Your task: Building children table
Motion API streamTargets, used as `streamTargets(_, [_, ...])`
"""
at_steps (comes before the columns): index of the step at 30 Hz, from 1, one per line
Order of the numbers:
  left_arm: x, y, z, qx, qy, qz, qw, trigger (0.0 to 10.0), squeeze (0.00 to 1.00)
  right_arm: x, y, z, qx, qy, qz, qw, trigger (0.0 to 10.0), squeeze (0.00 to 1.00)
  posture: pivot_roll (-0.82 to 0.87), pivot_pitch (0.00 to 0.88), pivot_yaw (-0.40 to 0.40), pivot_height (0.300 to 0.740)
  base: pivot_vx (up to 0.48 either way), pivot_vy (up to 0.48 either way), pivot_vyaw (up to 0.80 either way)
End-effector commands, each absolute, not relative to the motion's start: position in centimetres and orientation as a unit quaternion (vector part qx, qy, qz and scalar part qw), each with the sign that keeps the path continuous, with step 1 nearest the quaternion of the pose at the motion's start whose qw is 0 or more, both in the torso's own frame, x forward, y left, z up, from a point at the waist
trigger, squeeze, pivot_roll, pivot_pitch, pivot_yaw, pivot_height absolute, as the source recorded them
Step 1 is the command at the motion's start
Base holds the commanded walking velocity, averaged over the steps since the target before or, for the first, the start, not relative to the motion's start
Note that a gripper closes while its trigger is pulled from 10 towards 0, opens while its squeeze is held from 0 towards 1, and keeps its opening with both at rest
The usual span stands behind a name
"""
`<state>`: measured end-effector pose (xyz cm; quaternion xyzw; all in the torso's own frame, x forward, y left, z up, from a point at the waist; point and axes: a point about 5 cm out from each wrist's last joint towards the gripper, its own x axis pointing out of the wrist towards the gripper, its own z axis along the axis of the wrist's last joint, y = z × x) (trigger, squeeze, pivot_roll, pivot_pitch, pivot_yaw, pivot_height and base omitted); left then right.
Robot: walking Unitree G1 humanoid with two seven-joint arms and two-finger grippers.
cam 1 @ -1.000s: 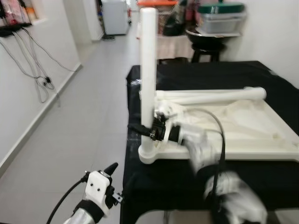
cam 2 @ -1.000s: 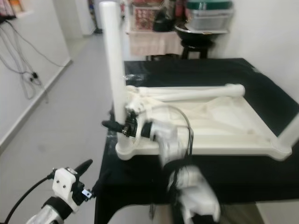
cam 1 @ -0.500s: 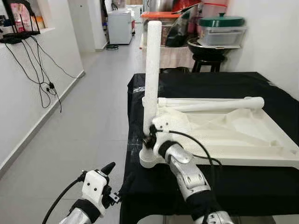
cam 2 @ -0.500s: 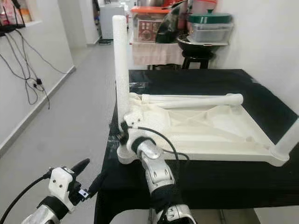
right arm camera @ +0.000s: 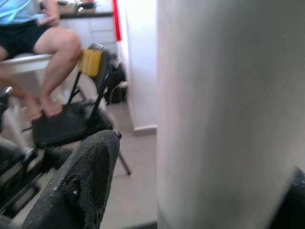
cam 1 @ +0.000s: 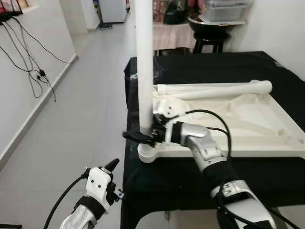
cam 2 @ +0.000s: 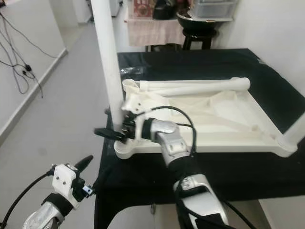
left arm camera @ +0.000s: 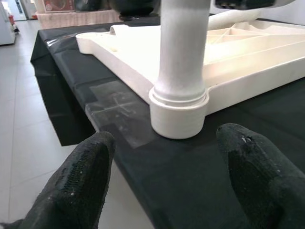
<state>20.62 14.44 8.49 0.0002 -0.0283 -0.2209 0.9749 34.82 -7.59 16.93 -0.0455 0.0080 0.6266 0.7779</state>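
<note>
White plastic tabletop [cam 1: 248, 124] lies upside down on the black-draped worktop [cam 1: 219, 71], two legs [cam 1: 144, 71] upright in their corner sockets. Right tool [cam 1: 139, 137] straddles the left leg low, fingers apart; left tool [left arm camera: 167, 186] hangs wide. Light, stiff, slippery: grip near the socket.

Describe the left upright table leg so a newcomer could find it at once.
Start at the black-covered table, where a white tabletop lies upside down. At its corner nearest the robot's left stands the leg, a plain white tube seated in a round socket, with the right gripper around its base. It is the left of the two upright ones; another leg lies flat along the far edge.
</note>
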Motion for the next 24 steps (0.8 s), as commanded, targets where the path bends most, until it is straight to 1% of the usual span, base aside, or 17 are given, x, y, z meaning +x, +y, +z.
streamTargets(1, [20.5, 14.5, 8.1, 0.001, -0.019, -0.221, 0.975, 10.0, 0.0, 34.7, -7.2, 16.6, -0.044, 0.014, 0.641, 0.766, 10.0, 0.0, 0.02, 0.0, 0.0, 0.74, 0.0, 0.0, 0.0])
streamTargets(2, [20.5, 14.5, 8.1, 0.001, -0.019, -0.22, 0.975, 10.0, 0.0, 35.1, -7.2, 16.7, -0.038, 0.015, 0.629, 0.777, 10.0, 0.0, 0.02, 0.0, 0.0, 0.74, 0.0, 0.0, 0.0])
streamTargets(3, [20.5, 14.5, 8.1, 0.001, -0.019, -0.22, 0.975, 10.0, 0.0, 35.1, -7.2, 16.7, -0.038, 0.015, 0.629, 0.777, 10.0, 0.0, 0.02, 0.0, 0.0, 0.74, 0.0, 0.0, 0.0])
streamTargets(4, [20.5, 14.5, 8.1, 0.002, -0.018, -0.22, 0.975, 10.0, 0.0, 35.5, -7.2, 17.0, -0.029, 0.015, 0.618, 0.786, 8.9, 0.0, 0.03, 0.0, 0.0, 0.74, 0.0, 0.0, 0.0])
streamTargets(5, [20.5, 14.5, 8.1, 0.002, -0.018, -0.22, 0.975, 10.0, 0.0, 35.8, -7.2, 17.1, -0.022, 0.014, 0.612, 0.791, 3.8, 0.0, 0.03, 0.0, 0.0, 0.74, 0.0, 0.0, 0.0])
streamTargets(7, [20.5, 14.5, 8.1, 0.002, -0.018, -0.22, 0.975, 10.0, 0.0, 35.8, -7.2, 17.1, -0.022, 0.014, 0.612, 0.791, 3.8, 0.0, 0.03, 0.0, 0.0, 0.74, 0.0, 0.0, 0.0])
streamTargets(8, [20.5, 14.5, 8.1, 0.002, -0.018, -0.22, 0.975, 10.0, 0.0, 36.0, -7.2, 17.3, -0.006, 0.011, 0.606, 0.796, 0.0, 0.0, 0.03, 0.0, 0.003, 0.74, 0.0, 0.0, 0.0])
streamTargets(10, [20.5, 14.5, 8.1, 0.002, -0.018, -0.22, 0.975, 10.0, 0.0, 36.2, -7.5, 17.5, 0.018, 0.01, 0.602, 0.798, 0.0, 0.0, 0.03, 0.0, 0.003, 0.74, 0.0, 0.0, 0.0])
streamTargets(17, [20.3, 14.4, 8.1, 0.0, -0.018, -0.22, 0.975, 10.0, 0.0, 36.1, -8.7, 16.4, 0.037, 0.004, 0.595, 0.803, 0.0, 0.0, 0.03, 0.0, 0.003, 0.74, 0.0, 0.0, 0.0])
streamTargets(18, [20.3, 14.4, 8.1, 0.0, -0.019, -0.219, 0.975, 10.0, 0.0, 35.8, -9.0, 15.6, 0.036, -0.001, 0.578, 0.815, 0.0, 0.0, 0.02, 0.0, -0.001, 0.74, 0.0, 0.0, 0.0])
streamTargets(19, [20.2, 14.4, 8.2, -0.001, -0.019, -0.219, 0.976, 10.0, 0.0, 35.3, -9.2, 14.6, 0.033, -0.004, 0.551, 0.834, 0.0, 0.0, 0.02, 0.0, -0.004, 0.74, 0.0, 0.0, 0.0])
streamTargets(22, [20.1, 14.4, 8.2, -0.001, -0.019, -0.219, 0.976, 10.0, 0.0, 35.1, -9.3, 14.3, 0.031, -0.004, 0.543, 0.839, 0.0, 0.0, 0.02, 0.0, -0.004, 0.74, 0.0, 0.0, 0.0])
streamTargets(24, [19.9, 14.5, 8.2, -0.001, -0.019, -0.218, 0.976, 10.0, 0.0, 34.0, -8.6, 12.9, 0.029, -0.002, 0.487, 0.873, 0.0, 0.0, 0.01, 0.0, -0.007, 0.74, 0.0, 0.0, 0.0])
